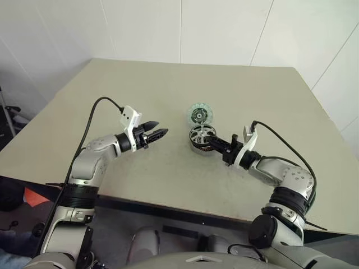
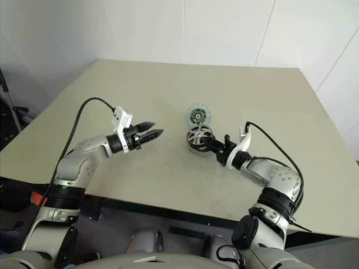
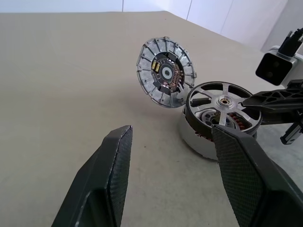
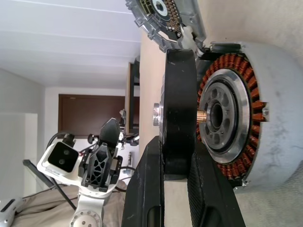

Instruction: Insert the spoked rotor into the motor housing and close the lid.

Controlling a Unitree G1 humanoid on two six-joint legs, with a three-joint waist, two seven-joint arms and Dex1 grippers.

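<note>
I see a beige table [image 1: 140, 101]. The housing [image 4: 265, 118] is pale grey with copper-orange windings round a silver and dark centre. The rotor [image 3: 222, 111] is black-rimmed with silver spokes. The grey ribbed disc [image 3: 165, 71] has a dark centre. Fingers [image 3: 106, 179] are black, cross-hatched.

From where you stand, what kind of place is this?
Probably an indoor robot test room or lab: a plain beige table against bare white panel walls, with only motor parts on it, a motor housing and a finned disc, and a tripod behind.
</note>
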